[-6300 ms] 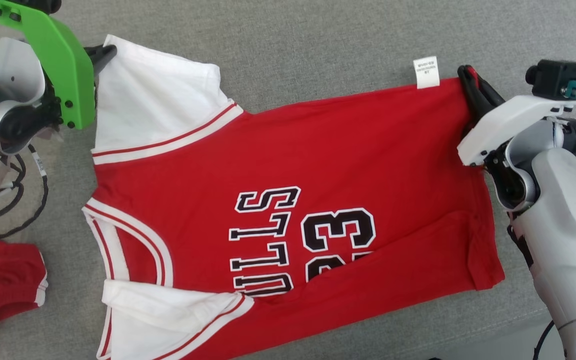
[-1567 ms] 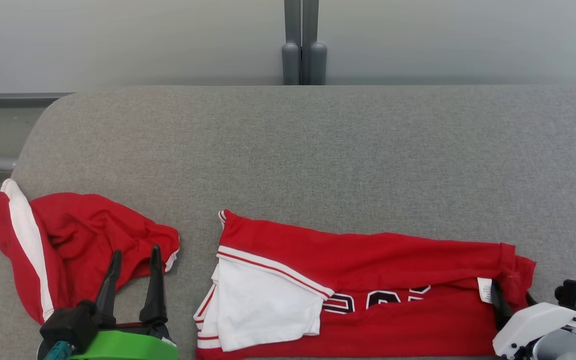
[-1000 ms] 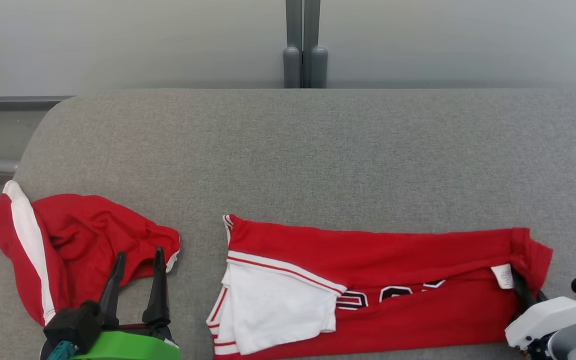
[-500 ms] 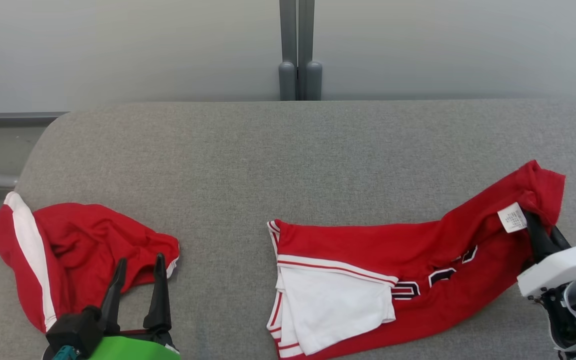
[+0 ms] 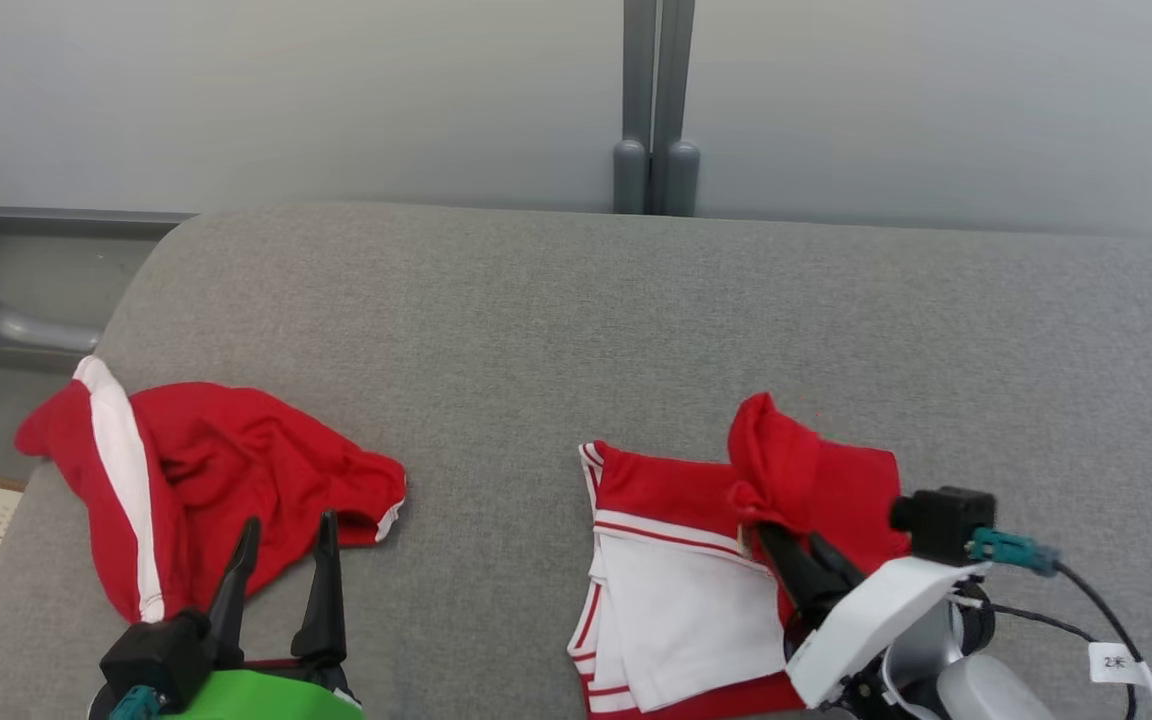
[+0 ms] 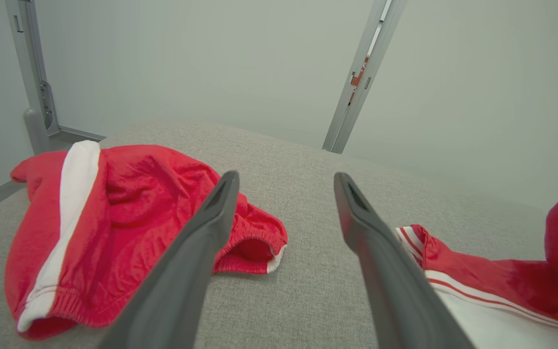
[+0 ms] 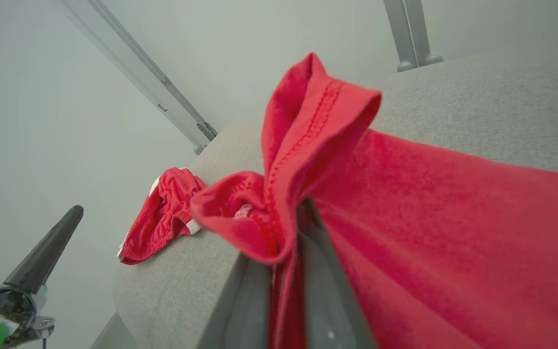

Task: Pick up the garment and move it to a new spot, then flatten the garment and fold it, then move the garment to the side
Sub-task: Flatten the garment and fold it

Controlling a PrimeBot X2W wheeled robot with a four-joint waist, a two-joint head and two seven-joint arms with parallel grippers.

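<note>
The garment (image 5: 841,485), right of the red shorts (image 5: 226,470), is pinched at its hem (image 5: 761,450) by the right gripper (image 5: 794,545). The hem should be carried level over the white sleeve (image 5: 696,610), edges matched, before release. The left gripper (image 5: 289,520) is spread, near the shorts.

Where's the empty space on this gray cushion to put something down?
The back of the cushion, behind the shorts and jersey, is bare. So is the gap between them, and the far right. Crowded: front left by the left gripper, front right where the right gripper pinches the jersey.
</note>
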